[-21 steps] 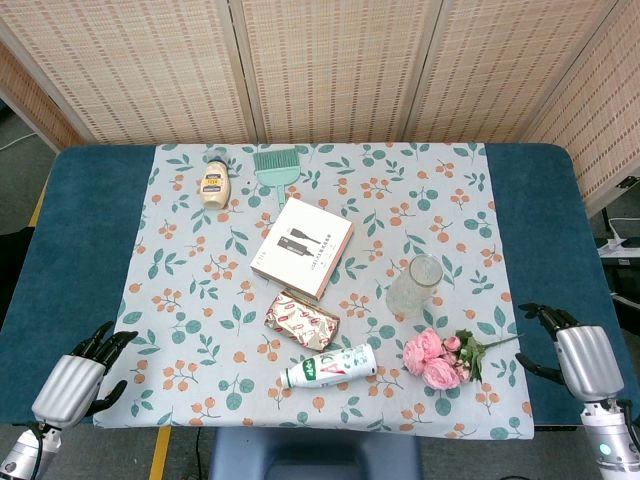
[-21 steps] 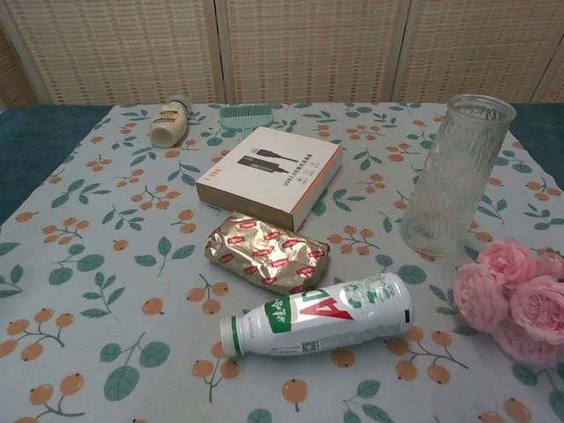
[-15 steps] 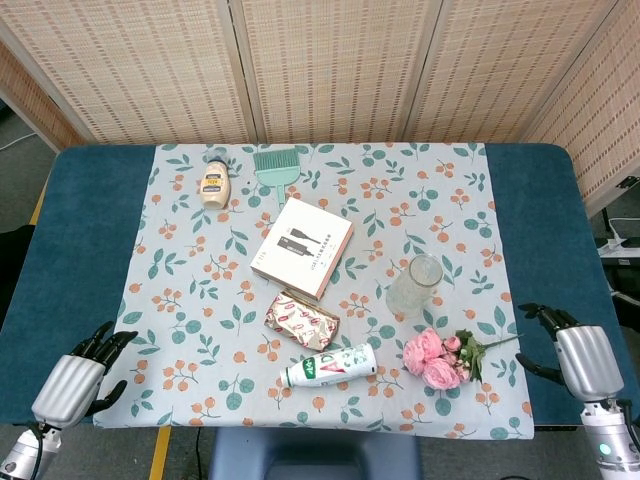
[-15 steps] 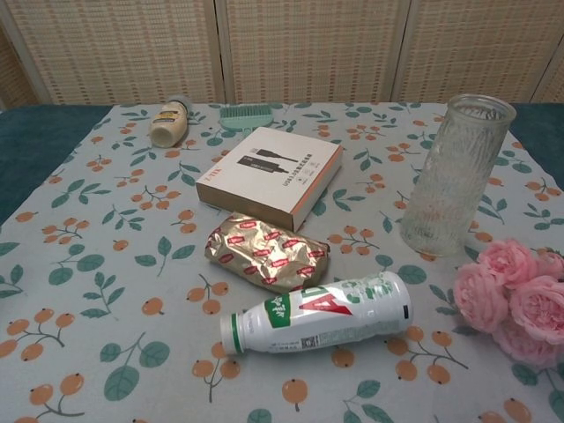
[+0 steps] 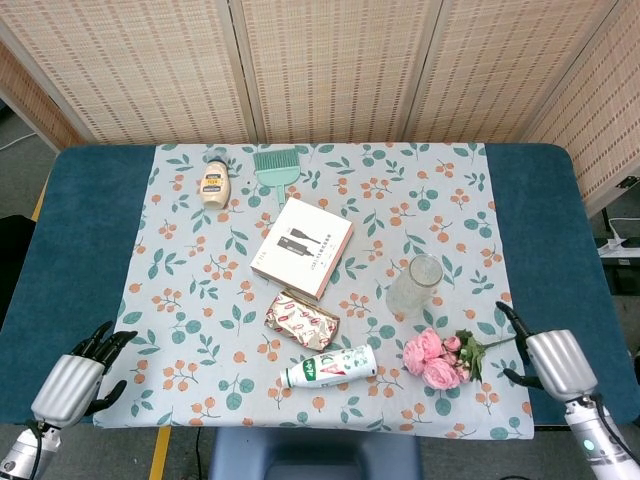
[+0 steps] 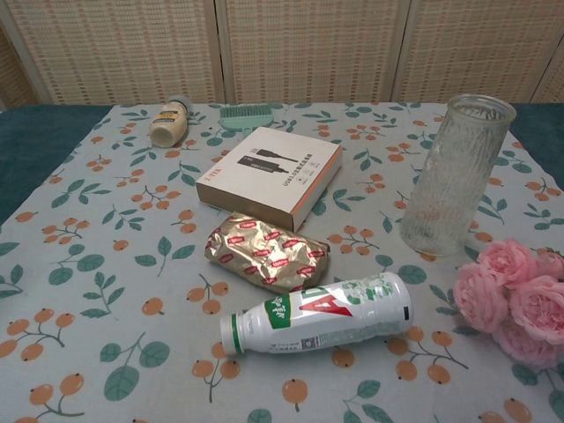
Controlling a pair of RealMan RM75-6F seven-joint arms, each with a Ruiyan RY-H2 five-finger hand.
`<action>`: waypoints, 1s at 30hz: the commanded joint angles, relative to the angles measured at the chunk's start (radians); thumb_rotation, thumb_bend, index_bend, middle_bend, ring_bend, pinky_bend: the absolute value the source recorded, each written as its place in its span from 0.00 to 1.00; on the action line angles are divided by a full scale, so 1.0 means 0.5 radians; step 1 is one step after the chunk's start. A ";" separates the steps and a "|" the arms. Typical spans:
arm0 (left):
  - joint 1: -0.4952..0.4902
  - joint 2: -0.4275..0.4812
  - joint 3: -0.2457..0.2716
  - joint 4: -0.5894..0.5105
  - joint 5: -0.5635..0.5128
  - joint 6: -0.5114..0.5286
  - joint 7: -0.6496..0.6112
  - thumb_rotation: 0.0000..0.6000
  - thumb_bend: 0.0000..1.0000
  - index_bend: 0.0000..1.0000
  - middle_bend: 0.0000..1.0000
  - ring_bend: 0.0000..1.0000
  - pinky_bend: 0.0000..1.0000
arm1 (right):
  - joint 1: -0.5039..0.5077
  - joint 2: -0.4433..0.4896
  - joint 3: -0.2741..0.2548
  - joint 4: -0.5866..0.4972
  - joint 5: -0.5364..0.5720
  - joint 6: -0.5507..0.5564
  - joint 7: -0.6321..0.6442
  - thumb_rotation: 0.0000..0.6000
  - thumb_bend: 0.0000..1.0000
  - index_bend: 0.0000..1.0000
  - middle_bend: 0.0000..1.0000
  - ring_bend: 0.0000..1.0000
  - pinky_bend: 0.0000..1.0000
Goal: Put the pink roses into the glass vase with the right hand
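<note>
The pink roses (image 5: 436,359) (image 6: 512,297) lie flat on the floral cloth near the front right, their green stem pointing right toward my right hand (image 5: 546,357). That hand hovers open at the cloth's right edge, fingers apart, just short of the stem tip and holding nothing. The glass vase (image 5: 414,285) (image 6: 445,175) stands upright and empty just behind the roses. At the front left corner my left hand (image 5: 76,377) hovers at the cloth's edge, fingers spread and empty. Neither hand shows in the chest view.
A white and green bottle (image 5: 330,367) lies on its side left of the roses, with a gold foil packet (image 5: 301,319) behind it. A white box (image 5: 302,246) sits mid-table. A squeeze bottle (image 5: 214,181) and green brush (image 5: 273,167) lie at the back.
My right hand has shifted left and slightly forward, closer to the rose stem. The left hand and all objects stay put.
</note>
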 commanded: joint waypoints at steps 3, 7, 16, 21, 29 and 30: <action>0.008 0.008 -0.003 -0.011 -0.014 0.003 -0.005 1.00 0.35 0.11 0.18 0.06 0.28 | 0.226 -0.027 -0.059 -0.048 0.212 -0.562 -0.002 1.00 0.00 0.03 0.77 0.85 1.00; 0.011 0.010 -0.012 -0.011 -0.031 0.006 -0.007 1.00 0.35 0.11 0.18 0.06 0.28 | 0.292 -0.056 -0.062 -0.050 0.198 -0.647 0.095 1.00 0.00 0.05 0.78 0.85 1.00; 0.013 0.013 -0.007 -0.014 -0.014 0.015 -0.007 1.00 0.35 0.11 0.18 0.06 0.28 | 0.361 -0.214 -0.027 0.030 0.264 -0.740 0.016 1.00 0.00 0.44 0.84 0.88 1.00; 0.017 0.019 -0.014 -0.011 -0.032 0.018 -0.020 1.00 0.35 0.11 0.18 0.06 0.28 | 0.372 -0.307 -0.011 0.122 0.339 -0.755 -0.043 1.00 0.00 0.63 0.87 0.88 1.00; 0.015 0.016 -0.012 -0.013 -0.026 0.012 -0.013 1.00 0.35 0.11 0.18 0.06 0.28 | 0.350 -0.246 -0.007 0.039 0.297 -0.625 0.042 1.00 0.24 0.85 0.89 0.88 1.00; 0.015 0.016 -0.012 -0.013 -0.028 0.010 -0.013 1.00 0.35 0.11 0.18 0.06 0.28 | 0.338 -0.202 -0.009 -0.026 0.238 -0.557 0.115 1.00 0.29 0.87 0.89 0.88 1.00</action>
